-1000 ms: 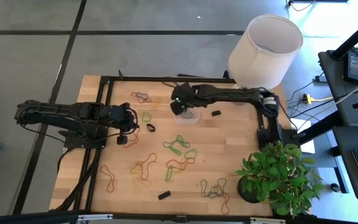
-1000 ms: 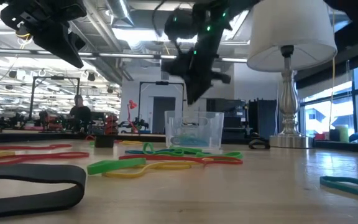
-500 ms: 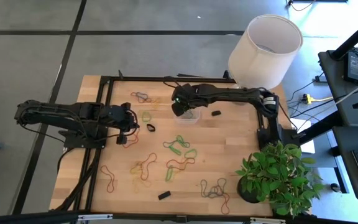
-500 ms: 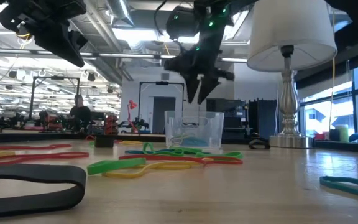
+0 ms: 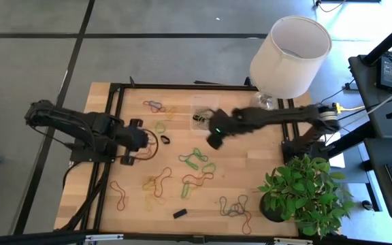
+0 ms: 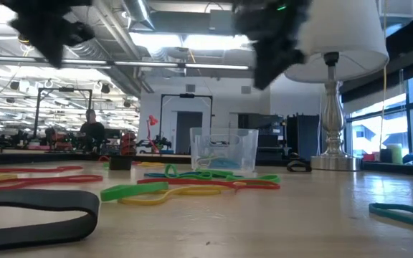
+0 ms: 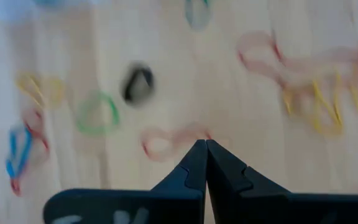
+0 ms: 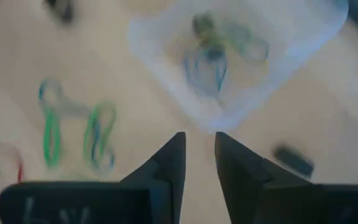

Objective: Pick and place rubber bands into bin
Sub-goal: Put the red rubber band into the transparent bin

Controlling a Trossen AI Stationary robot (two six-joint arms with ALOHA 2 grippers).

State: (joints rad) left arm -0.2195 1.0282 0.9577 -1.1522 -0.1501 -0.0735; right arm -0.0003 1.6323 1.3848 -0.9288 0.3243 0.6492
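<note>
While most rubber bands [image 5: 194,158] lie scattered on the table [image 5: 250,177], I judge the task is only at its beginning. From the high view, the bin [image 5: 204,120] stands near the far middle of the table, and I see only some bands inside it. The right gripper [image 5: 214,141] hangs just beside the bin, on the near side, above bare wood; I cannot tell its fingers from here. The left gripper [image 5: 129,158] is on the left part, close to a red band [image 5: 143,152] and a small black ring [image 5: 164,139]. A white lampshade [image 5: 290,56] and a plant [image 5: 305,190] stand on the right side.

From the low view, the bin [image 6: 224,151] is clear and upright, with a few thin loops on its bottom. In front of it lie green, yellow and red bands [image 6: 192,183], flat and floppy, and a wide black band [image 6: 38,208] is very near the camera. Both arms are above, too blurred to read.

From the left wrist view, the left gripper [image 7: 205,148] has its fingers pressed together with nothing between them, above a red loop [image 7: 173,140]; a green loop [image 7: 97,113] is near.

From the right wrist view, the right gripper [image 8: 199,146] has its fingers a little apart and empty. Beyond them is the bin [image 8: 303,43] with about 3 bands, blue and green, and green-blue bands [image 8: 76,130] lie on the wood beside.

Many bands are left to collect, I think.
</note>
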